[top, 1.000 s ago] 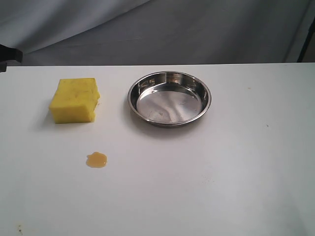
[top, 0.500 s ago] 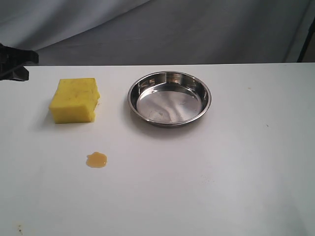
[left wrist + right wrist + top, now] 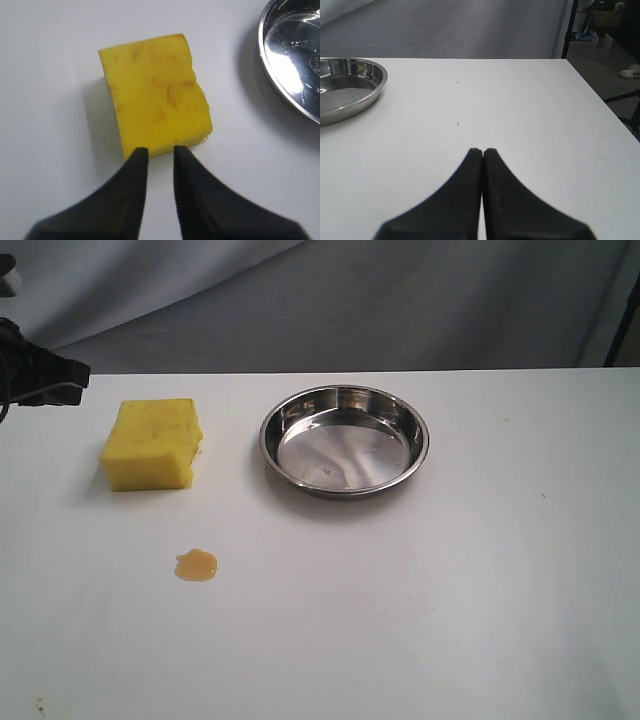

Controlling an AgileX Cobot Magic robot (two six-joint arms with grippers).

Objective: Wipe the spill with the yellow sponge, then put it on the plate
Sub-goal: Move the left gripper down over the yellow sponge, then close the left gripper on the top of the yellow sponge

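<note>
The yellow sponge [image 3: 152,443] lies flat on the white table, left of the plate [image 3: 345,455], a shiny round steel dish with nothing in it. The spill [image 3: 196,565], a small amber puddle, sits in front of the sponge. My left gripper [image 3: 78,383] hangs at the far left, above and to the left of the sponge. In the left wrist view its jaws [image 3: 159,152] stand slightly open just short of the sponge [image 3: 155,95], holding nothing. My right gripper [image 3: 482,150] is shut and empty over bare table, away from the plate [image 3: 345,85].
A grey cloth backdrop [image 3: 400,300] hangs behind the table. The table's right edge [image 3: 600,95] shows in the right wrist view, with floor and clutter beyond it. The plate's rim [image 3: 295,55] lies close to the sponge.
My left arm has come further in from the left edge toward the sponge. Sponge, spill and plate have not moved.
</note>
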